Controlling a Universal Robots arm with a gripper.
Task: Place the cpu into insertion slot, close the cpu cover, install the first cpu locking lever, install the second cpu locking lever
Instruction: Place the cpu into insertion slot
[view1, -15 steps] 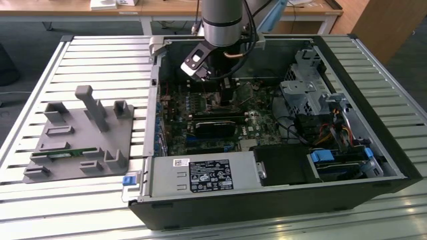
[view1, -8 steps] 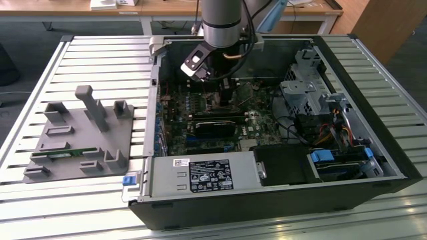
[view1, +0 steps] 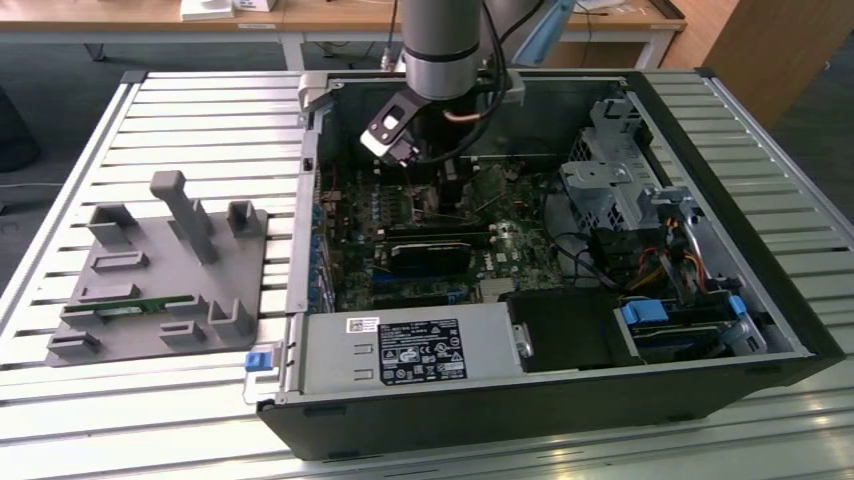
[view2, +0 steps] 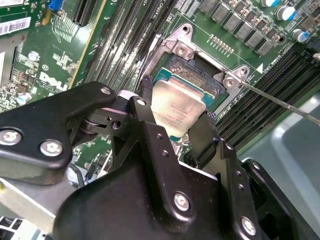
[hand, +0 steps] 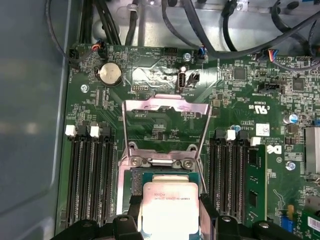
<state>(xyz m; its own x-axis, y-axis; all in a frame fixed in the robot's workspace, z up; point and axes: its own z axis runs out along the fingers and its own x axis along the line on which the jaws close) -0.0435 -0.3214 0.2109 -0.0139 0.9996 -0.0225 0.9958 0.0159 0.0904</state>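
Note:
My gripper (view2: 175, 114) is shut on the cpu (view2: 176, 102), a flat silver-grey square chip held by two opposite edges between black fingers (view2: 145, 97). The chip hangs just over the insertion slot (view2: 197, 74), a dark square socket in the green board, and covers part of it. I cannot tell whether the two touch. In the first wrist view the cpu (hand: 170, 206) sits over the insertion slot (hand: 136, 181), and the cpu cover (hand: 165, 106) stands swung open beyond it. A thin wire locking lever (view2: 280, 102) sticks out to one side. The exterior view shows the gripper (view1: 398, 140) inside the computer case.
Black memory slots (hand: 90, 175) flank the socket on both sides. Cables (hand: 200, 30) run along the case wall. A power supply (view1: 407, 352) and a drive cage (view1: 621, 185) stand in the case. A grey fixture block (view1: 160, 270) sits on the slatted table at the exterior view's left.

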